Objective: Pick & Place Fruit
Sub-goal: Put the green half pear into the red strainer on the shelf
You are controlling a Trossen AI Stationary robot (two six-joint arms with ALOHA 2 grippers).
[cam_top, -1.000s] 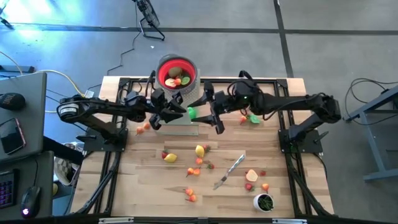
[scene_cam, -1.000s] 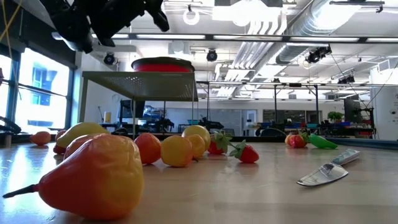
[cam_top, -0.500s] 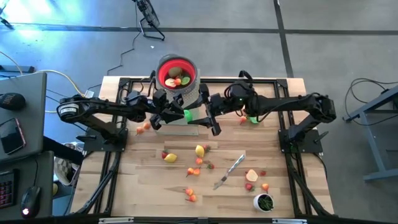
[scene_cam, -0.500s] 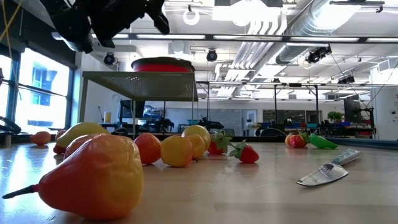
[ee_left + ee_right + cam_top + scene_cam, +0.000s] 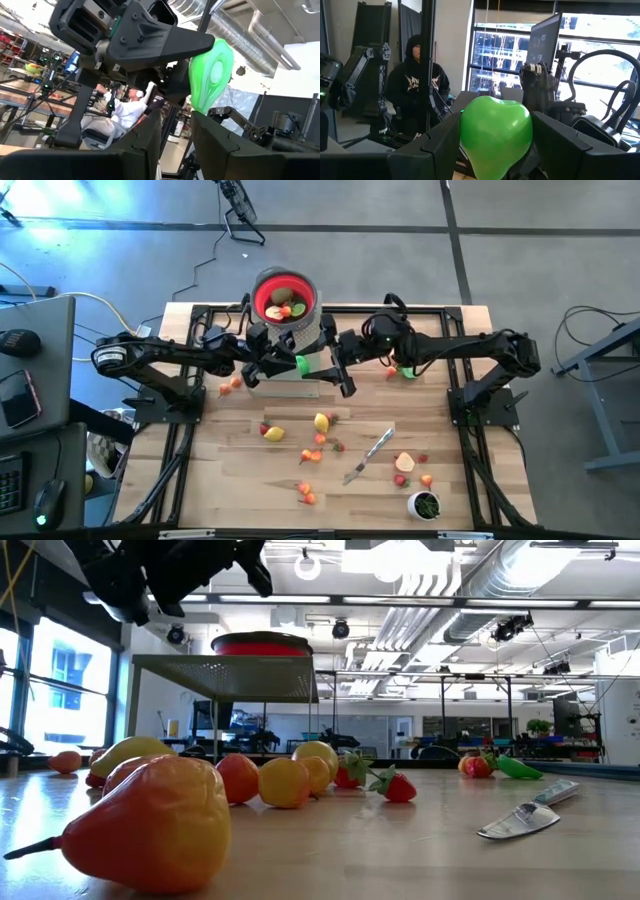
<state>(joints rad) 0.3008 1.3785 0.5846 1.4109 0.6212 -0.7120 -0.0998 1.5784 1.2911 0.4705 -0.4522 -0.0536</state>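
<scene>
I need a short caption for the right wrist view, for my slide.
Right gripper holds a green fruit between its fingers.

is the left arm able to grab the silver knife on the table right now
Probably not as things stand. The left tool sits up by the red bowl, facing the right tool that holds a green fruit piece. The silver knife lies unobstructed, far off on the right arm's side.

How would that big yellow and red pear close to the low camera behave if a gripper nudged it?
The pear lies on its side on the wooden table, so it would probably rock or roll rather than tip. Its rounded, glossy skin suggests fingers might slip off the wide belly. It looks like a hollow toy, so likely light and stiff, though weight cannot be seen.
</scene>
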